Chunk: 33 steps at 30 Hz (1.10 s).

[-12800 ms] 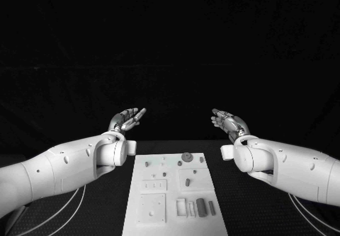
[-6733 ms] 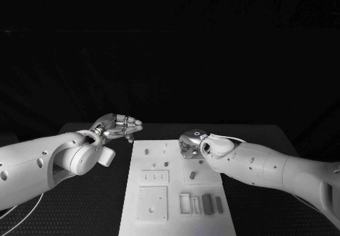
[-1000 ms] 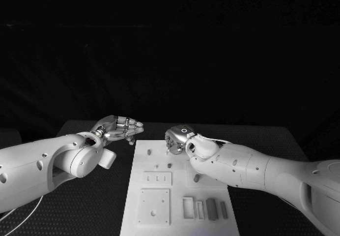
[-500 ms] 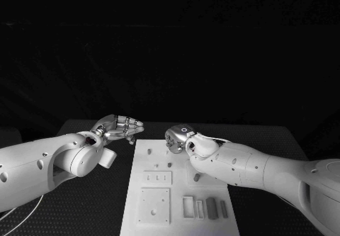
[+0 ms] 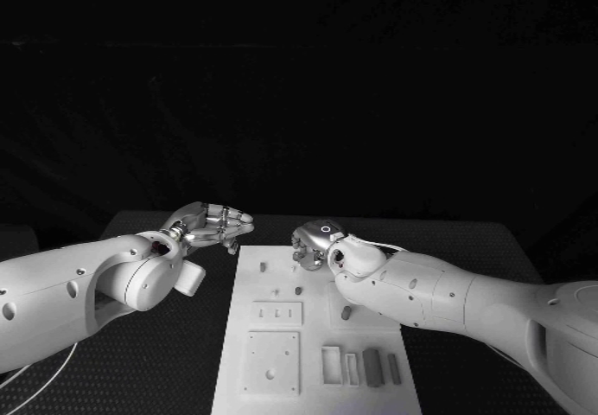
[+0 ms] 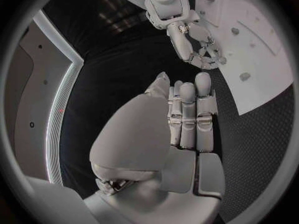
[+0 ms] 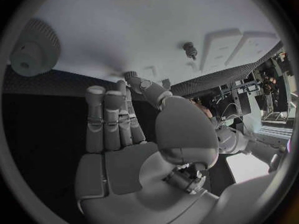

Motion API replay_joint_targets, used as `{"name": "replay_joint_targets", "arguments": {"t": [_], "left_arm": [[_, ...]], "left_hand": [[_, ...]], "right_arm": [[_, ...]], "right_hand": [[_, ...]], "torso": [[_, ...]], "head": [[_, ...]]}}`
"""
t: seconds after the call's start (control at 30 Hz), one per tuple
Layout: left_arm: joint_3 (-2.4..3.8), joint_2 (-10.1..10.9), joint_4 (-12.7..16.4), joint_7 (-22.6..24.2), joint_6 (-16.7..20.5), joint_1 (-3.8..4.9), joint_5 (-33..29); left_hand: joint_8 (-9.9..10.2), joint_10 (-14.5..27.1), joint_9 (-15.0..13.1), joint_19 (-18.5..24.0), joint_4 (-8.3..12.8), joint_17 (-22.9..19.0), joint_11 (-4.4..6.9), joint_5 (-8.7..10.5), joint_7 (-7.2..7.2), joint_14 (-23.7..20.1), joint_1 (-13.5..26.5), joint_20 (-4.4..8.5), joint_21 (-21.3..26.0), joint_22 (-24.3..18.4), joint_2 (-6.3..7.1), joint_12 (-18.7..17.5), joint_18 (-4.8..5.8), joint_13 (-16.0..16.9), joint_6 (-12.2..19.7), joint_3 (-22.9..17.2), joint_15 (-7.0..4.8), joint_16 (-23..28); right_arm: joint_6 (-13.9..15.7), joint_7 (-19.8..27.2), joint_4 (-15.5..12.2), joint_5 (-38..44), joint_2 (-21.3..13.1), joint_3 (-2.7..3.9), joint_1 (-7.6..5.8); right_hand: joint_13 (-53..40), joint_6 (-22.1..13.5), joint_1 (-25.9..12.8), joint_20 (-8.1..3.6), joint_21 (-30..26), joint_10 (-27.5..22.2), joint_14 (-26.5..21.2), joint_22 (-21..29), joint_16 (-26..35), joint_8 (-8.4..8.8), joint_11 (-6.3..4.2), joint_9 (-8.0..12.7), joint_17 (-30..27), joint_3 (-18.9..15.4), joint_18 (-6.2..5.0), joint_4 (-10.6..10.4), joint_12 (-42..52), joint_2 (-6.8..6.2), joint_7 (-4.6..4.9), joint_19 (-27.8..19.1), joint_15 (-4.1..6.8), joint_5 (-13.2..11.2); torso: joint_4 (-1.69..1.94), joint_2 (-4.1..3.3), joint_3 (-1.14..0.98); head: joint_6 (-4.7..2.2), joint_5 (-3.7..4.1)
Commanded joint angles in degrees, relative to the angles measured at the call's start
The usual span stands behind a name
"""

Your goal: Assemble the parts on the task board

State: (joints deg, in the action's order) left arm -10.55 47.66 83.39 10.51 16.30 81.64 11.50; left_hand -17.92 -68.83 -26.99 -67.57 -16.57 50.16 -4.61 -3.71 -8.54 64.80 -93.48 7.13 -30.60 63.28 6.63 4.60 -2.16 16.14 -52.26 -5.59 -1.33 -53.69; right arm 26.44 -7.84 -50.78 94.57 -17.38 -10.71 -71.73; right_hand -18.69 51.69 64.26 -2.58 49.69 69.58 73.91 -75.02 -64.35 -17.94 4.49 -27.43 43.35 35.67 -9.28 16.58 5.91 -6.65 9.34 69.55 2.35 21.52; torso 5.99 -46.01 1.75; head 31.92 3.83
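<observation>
The white task board (image 5: 274, 346) lies lengthwise in the middle of the table. My right hand (image 5: 313, 245) hovers over its far end, thumb and a fingertip meeting on a small grey peg (image 7: 129, 75). A grey gear (image 7: 28, 50) lies on the board (image 7: 124, 25) beside that hand. Short pegs (image 5: 299, 290) stand in the board near it. My left hand (image 5: 209, 226) hangs off the board's far left corner, fingers curled in with nothing in them; its wrist view shows the right hand (image 6: 198, 44) above the board (image 6: 261, 50).
Two long grey bars (image 5: 372, 367) and a rectangular frame (image 5: 332, 365) lie at the board's near right. Raised square plates (image 5: 272, 361) occupy its near left. Black matting surrounds the board, and my right forearm (image 5: 436, 298) crosses its right side.
Nothing has visibly moved in the last second. Before that, both arms came down from a raised, open pose, and the right hand shifted from the gear leftward across the board's far end.
</observation>
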Motion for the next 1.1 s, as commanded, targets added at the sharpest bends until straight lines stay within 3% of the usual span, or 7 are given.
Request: {"name": "replay_joint_targets", "arguments": {"t": [0.03,0.4,0.57,0.7,0.77,0.93,1.1], "left_arm": [[0.02,-0.2,0.0,0.4,-0.5,0.14,-0.2],[0.03,0.3,0.0,0.6,-0.4,0.14,-0.2],[0.04,0.6,0.0,0.8,-0.4,0.14,-0.2],[0.04,0.6,-0.3,1.1,-0.5,0.14,-0.2],[0.04,0.5,-0.5,1.2,-0.7,0.14,-0.2],[0.02,0.3,-1.1,1.4,-0.9,0.13,-0.3],[0.01,0.4,-1.3,1.4,-1.0,0.12,-0.4]], "left_hand": [[0.3,0.1,-0.1,-0.3,0.0,-0.1,-0.42,0.27,-0.34,0.4,0.7,-0.07,0.3,0.1,0.08,-0.4,-4.3,0.1,0.0,-0.3,-0.06,-0.3],[0.4,0.1,-0.1,-0.4,0.0,-0.1,-0.42,0.26,-0.36,0.4,0.7,-0.07,0.3,0.1,0.1,-0.4,-4.31,0.1,0.1,-0.3,-0.06,-0.3],[0.4,0.0,-0.1,-0.3,0.0,-0.2,-0.41,0.27,-0.35,0.3,0.7,-0.08,0.3,0.1,0.14,-0.4,-4.31,0.1,0.1,-0.3,-0.06,-0.3],[0.4,-0.3,-0.2,-0.3,0.0,-0.2,-0.32,0.29,-0.33,0.3,0.8,-0.09,0.4,0.2,0.2,-0.3,-4.29,0.3,0.0,-0.3,-0.13,-0.3],[0.5,-0.5,-0.2,-0.3,0.0,-0.3,-0.29,0.29,-0.33,0.2,0.8,-0.08,0.4,0.2,0.22,-0.2,-4.28,0.4,0.0,-0.3,-0.16,-0.3],[0.5,-0.5,-0.2,-0.3,0.0,-0.3,-0.27,0.3,-0.32,0.2,0.9,-0.08,0.5,0.2,0.22,-0.2,-4.27,0.4,0.0,-0.3,-0.18,-0.3],[0.5,-0.6,-0.2,-0.3,0.0,-0.3,-0.26,0.3,-0.32,0.2,0.9,-0.07,0.5,0.3,0.22,-0.2,-4.27,0.4,0.1,-0.2,-0.19,-0.4]], "right_arm": [[0.1,0.4,-0.2,-0.4,0.0,-0.01,0.0],[3.9,1.3,-5.4,-2.8,-3.8,0.04,-1.26],[3.8,3.2,-11.0,-6.5,-8.4,1.64,-2.94],[1.3,4.1,-13.5,-8.7,-11.6,2.74,-4.11],[-0.8,4.7,-14.1,-10.7,-13.1,3.03,-4.56],[-6.5,5.4,-13.8,-13.7,-16.2,3.2,-5.12],[-11.2,5.8,-12.7,-14.4,-17.6,3.2,-5.12]], "right_hand": [[0.0,-0.4,0.0,-0.08,0.3,-0.5,0.0,-1.1,-0.3,0.32,-0.06,0.1,-0.1,-0.2,-5.72,-0.2,-0.2,-0.83,0.06,-0.1,-0.28,0.0],[-0.4,-0.2,0.1,-0.17,0.5,0.7,0.2,-1.1,-0.7,0.29,-0.4,0.2,-0.1,-0.2,-5.72,-0.2,0.3,-0.92,0.02,0.1,0.02,0.0],[-4.6,0.0,0.1,-0.14,0.5,6.4,0.1,-1.0,-0.7,0.21,-2.29,0.2,-0.5,-0.8,-5.72,-0.3,4.8,-2.07,-0.89,0.1,1.76,-0.1],[-15.0,0.0,-0.2,-0.12,0.2,6.4,0.0,-0.8,-0.8,0.31,-3.27,0.1,-0.9,-2.0,-5.72,-0.3,11.6,-2.85,-1.6,0.1,2.73,0.1],[-30.1,0.2,-0.2,-0.45,0.8,2.7,0.4,-1.1,-2.3,0.52,-3.65,0.1,-0.3,-2.4,-5.72,-0.1,22.0,-3.14,-2.13,1.0,3.85,0.3],[-50.1,-0.2,-1.6,-1.07,3.6,-2.1,0.2,-1.4,-8.6,1.25,-4.36,0.2,4.4,-2.3,-5.72,-0.9,40.3,-2.92,-2.78,1.6,2.7,0.2],[-55.1,-1.0,-2.5,-1.53,5.5,-3.3,-0.4,-1.3,-12.6,1.75,-3.63,0.2,7.8,-2.1,-5.72,-1.6,46.9,-3.63,-1.96,1.4,3.05,0.0]], "torso": [[0.02,0.01,-0.03],[-0.17,0.03,0.0],[-0.45,0.1,-0.03],[-0.87,0.27,-0.08],[-1.12,0.38,-0.14],[-1.55,0.72,-0.23],[-1.75,0.81,-0.41]], "head": [[0.01,-0.01],[-0.7,0.28],[-1.28,0.56],[-1.69,0.43],[-1.92,0.36],[-2.05,0.29],[-2.15,0.12]]}}
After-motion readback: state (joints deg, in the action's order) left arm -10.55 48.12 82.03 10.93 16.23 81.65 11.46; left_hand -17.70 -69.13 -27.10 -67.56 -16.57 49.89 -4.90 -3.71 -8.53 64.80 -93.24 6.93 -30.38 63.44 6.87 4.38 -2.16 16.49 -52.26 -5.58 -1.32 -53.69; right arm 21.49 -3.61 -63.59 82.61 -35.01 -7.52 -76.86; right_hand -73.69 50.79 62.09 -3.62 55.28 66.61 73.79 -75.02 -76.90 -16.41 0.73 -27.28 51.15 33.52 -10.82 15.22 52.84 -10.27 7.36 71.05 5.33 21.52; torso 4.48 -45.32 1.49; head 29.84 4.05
